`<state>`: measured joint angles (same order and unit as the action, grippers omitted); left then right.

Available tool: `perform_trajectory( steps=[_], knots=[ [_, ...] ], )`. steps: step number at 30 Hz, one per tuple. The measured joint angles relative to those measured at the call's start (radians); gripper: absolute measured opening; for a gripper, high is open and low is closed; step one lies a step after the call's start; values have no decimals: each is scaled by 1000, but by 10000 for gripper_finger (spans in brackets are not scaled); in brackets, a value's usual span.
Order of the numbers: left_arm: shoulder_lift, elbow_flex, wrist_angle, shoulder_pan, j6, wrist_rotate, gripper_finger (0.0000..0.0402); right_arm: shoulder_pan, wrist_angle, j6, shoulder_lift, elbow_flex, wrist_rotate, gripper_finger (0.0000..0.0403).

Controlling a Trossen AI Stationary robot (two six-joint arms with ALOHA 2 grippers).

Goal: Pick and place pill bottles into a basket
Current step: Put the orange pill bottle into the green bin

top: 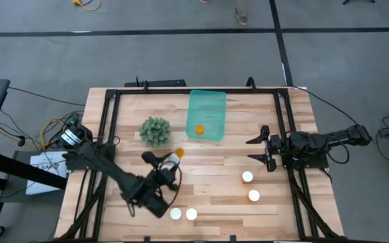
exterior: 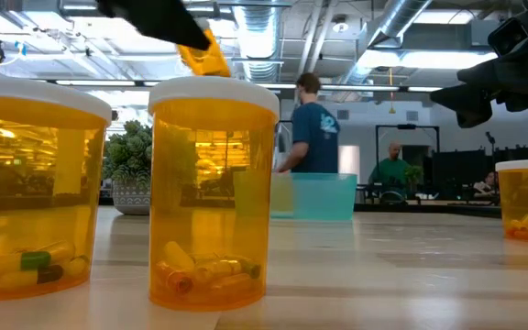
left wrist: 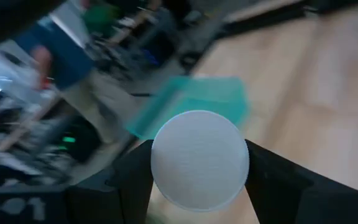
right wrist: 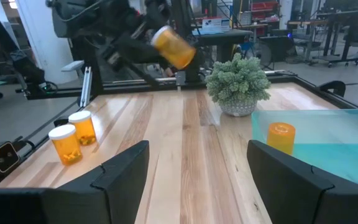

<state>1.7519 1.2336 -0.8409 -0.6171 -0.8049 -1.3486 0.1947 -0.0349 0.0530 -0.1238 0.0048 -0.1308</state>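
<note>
My left gripper (top: 169, 160) is shut on an orange pill bottle (top: 177, 154), lifted above the table between the plant and the near bottles. The bottle also shows in the right wrist view (right wrist: 174, 46) and at the top of the low view (exterior: 204, 53). The teal basket (top: 206, 102) stands at the table's far middle with one orange bottle (top: 198, 130) inside. Two bottles (top: 175, 214) (top: 191, 214) stand near the front edge and two more (top: 247, 177) (top: 253, 196) at the right. My right gripper (top: 265, 150) is open and empty at the table's right. My left gripper pinches the bottle between its two fingers (left wrist: 132, 180), one on each side of the bottle at its white cap end (left wrist: 199, 160). The cap faces back toward the wrist and the orange body (right wrist: 178, 50) points away along the fingers. The bottle is tilted and lifted clear of the table.
A green bushy plant (top: 155, 130) in a pot stands left of the basket, close to the held bottle. Black frame rails (top: 107, 121) run along the table's left, far and right sides. People show in the room beyond the table (exterior: 312, 124).
</note>
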Motion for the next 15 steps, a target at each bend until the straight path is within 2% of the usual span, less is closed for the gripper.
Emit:
perform_trajectory(
  steps=[6, 12, 15],
  knots=[
    [0, 0, 6, 139, 11, -95, 208, 0, 0, 0, 0, 0, 0, 265],
    [0, 0, 86, 285, 94, -93, 208, 0, 0, 0, 0, 0, 0, 265],
    [0, 0, 186, 361, 194, -43, 208, 0, 0, 0, 0, 0, 0, 265]
  ],
)
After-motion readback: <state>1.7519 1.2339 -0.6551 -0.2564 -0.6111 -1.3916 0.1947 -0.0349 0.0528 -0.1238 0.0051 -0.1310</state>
